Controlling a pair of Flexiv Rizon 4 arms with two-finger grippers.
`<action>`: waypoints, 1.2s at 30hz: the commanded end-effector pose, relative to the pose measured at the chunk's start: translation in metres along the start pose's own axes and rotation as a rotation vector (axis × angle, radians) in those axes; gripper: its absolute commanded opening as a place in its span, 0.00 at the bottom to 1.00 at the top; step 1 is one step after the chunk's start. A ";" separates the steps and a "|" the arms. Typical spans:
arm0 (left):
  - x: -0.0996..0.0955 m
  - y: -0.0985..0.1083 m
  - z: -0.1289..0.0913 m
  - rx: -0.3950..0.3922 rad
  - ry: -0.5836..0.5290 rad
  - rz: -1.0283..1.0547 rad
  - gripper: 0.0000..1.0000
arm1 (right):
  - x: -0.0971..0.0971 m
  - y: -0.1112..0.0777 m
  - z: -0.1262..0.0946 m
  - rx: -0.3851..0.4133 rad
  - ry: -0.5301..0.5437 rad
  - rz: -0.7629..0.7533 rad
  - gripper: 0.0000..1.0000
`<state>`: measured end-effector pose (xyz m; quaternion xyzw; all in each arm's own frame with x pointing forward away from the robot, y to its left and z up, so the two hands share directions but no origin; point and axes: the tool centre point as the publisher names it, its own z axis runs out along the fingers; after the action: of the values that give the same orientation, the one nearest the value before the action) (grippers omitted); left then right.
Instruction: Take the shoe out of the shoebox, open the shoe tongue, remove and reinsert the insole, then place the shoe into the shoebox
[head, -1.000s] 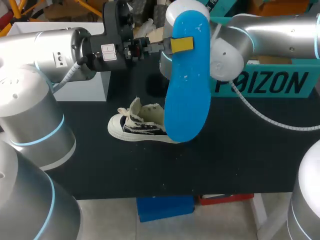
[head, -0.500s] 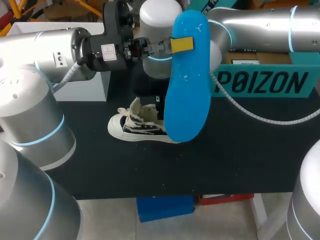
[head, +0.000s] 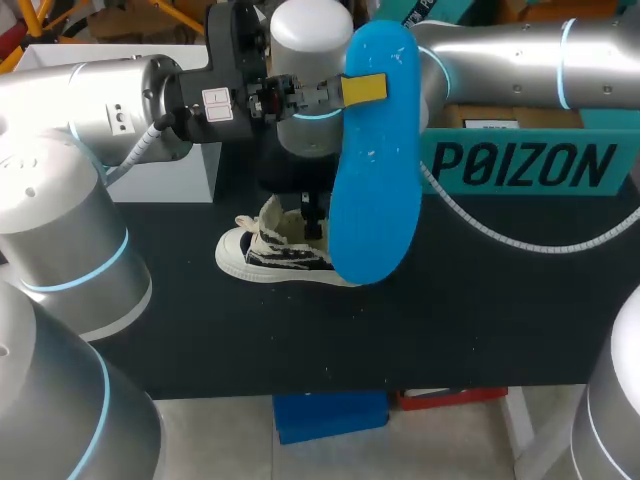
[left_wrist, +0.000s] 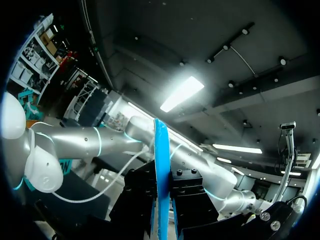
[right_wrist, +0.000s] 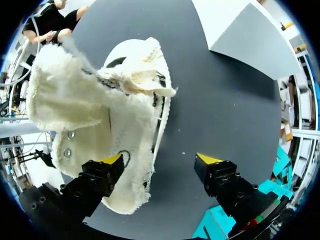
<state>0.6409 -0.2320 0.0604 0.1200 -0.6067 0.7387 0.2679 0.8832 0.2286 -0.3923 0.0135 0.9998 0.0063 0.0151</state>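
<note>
Shoe (head: 270, 250) sits out of the shoebox (head: 520, 165) on the table (head: 470, 320), tongue pulled up. Its blue insole (head: 375, 170) is already out, pinched near one end by the left gripper (left_wrist: 161, 200) and held upright above the shoe. The right gripper (right_wrist: 160, 160) hangs over the heel opening, jaws spread, clasping nothing. Reinserting and boxing remain. From overhead the insole hides the heel, and the box's inside is out of sight.
</note>
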 end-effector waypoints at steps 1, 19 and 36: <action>0.000 0.001 0.001 -0.001 -0.004 -0.001 0.00 | 0.004 0.001 0.004 -0.013 -0.001 0.027 0.00; 0.000 0.001 0.001 -0.001 -0.004 -0.001 0.00 | 0.004 0.001 0.004 -0.013 -0.001 0.027 0.00; 0.000 0.001 0.001 -0.001 -0.004 -0.001 0.00 | 0.009 -0.012 -0.039 0.096 -0.053 0.154 0.00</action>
<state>0.6409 -0.2320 0.0604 0.1200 -0.6067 0.7387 0.2679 0.8788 0.2205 -0.3899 0.0703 0.9973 -0.0080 0.0218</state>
